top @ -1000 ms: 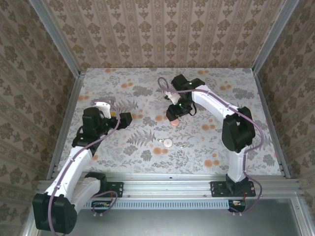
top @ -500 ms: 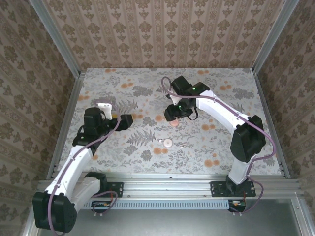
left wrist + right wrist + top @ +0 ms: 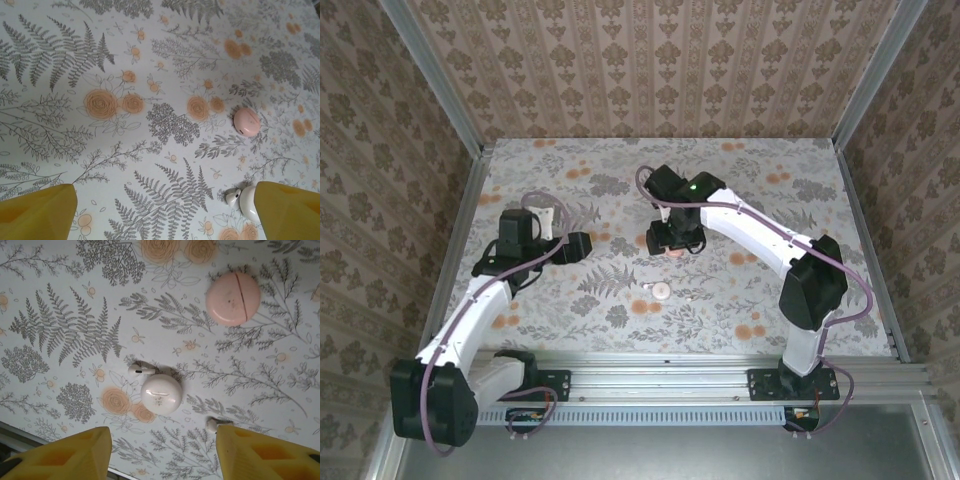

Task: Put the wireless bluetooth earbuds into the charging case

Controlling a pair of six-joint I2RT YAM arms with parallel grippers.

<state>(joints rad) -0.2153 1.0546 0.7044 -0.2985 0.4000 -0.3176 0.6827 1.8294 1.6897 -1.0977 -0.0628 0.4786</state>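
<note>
The charging case point(image 3: 233, 298) is a small round pink puck with a seam across its top, lying on the flowered table; it also shows as the charging case point(image 3: 247, 122) and the charging case point(image 3: 676, 252). One white earbud point(image 3: 141, 370) lies against a round white puck point(image 3: 161, 394). A second earbud point(image 3: 214, 424) peeks out beside my right fingertip. My right gripper point(image 3: 162, 455) hovers open above them, holding nothing, right next to the case in the top view. My left gripper point(image 3: 160, 220) is open and empty, left of the earbud point(image 3: 232, 196) and white puck point(image 3: 248, 202).
The table cover point(image 3: 750, 200) carries grey fern and orange flower prints. Patterned walls and metal rails point(image 3: 660, 360) enclose the table on all sides. The left gripper point(image 3: 578, 245) and right gripper point(image 3: 667, 240) stand a few hand widths apart in the top view.
The right arm has shifted slightly, keeping its gripper over the pink case. The left arm's gripper has dropped slightly, staying open.
</note>
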